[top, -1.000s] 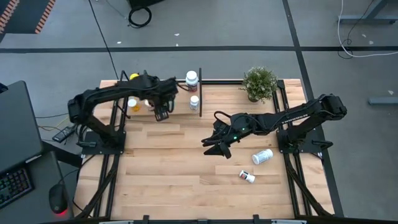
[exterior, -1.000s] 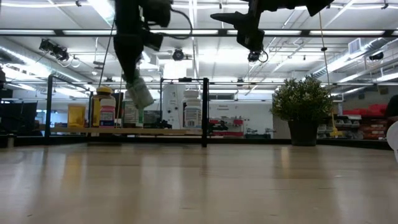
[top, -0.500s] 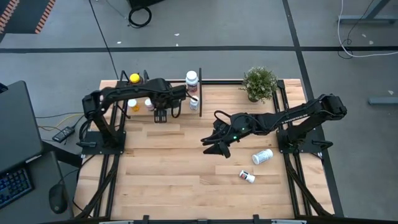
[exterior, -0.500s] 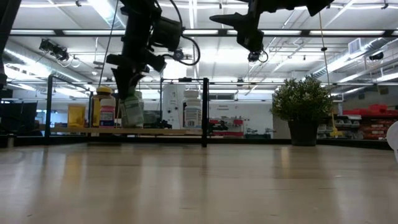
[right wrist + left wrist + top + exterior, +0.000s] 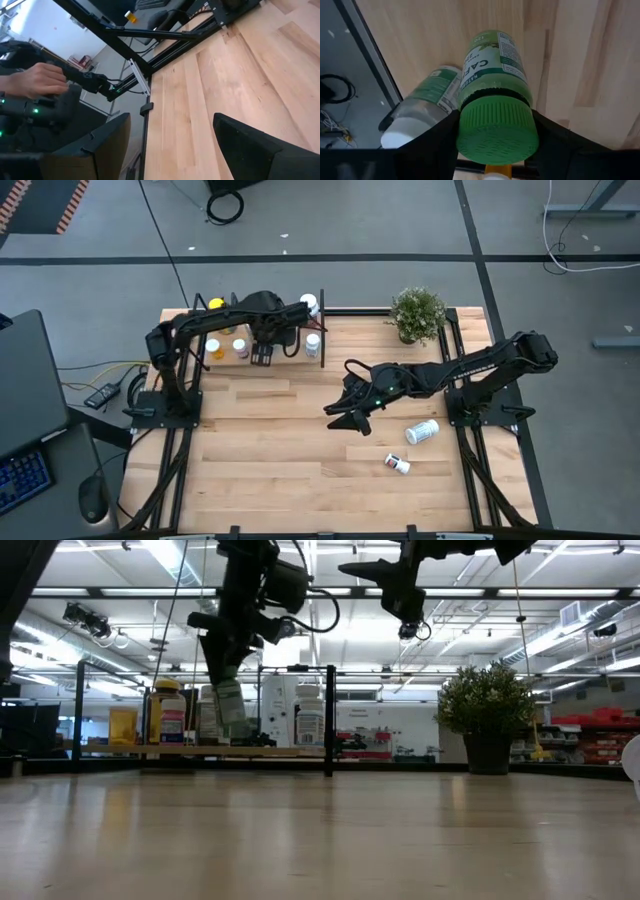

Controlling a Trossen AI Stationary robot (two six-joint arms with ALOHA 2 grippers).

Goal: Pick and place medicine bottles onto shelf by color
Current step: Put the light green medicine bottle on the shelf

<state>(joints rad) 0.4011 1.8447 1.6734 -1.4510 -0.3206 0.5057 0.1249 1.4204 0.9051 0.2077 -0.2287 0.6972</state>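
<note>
My left gripper hangs over the shelf, shut on a green medicine bottle. In the left wrist view a clear bottle with a green label and white cap shows right beside the held one. Other bottles stand upright on the shelf board: a yellow-capped one and white ones. Two white bottles lie on their sides on the table. My right gripper hovers open over mid-table, touching nothing. My left gripper pinches the green bottle by its ribbed green cap, one finger on each side, coming from above. The bottle hangs below the fingers, slightly tilted, its base clear of the shelf board.
A potted plant stands at the far right of the table. Black upright posts frame the shelf. A person's hand shows beyond the table in the right wrist view. Bare planks fill the near half.
My left arm has swung in toward the shelf while its gripper kept hold of the green bottle. The bottle dipped toward the board, went from strongly tilted to nearly upright, then rose a little and shifted toward the table's right.
</note>
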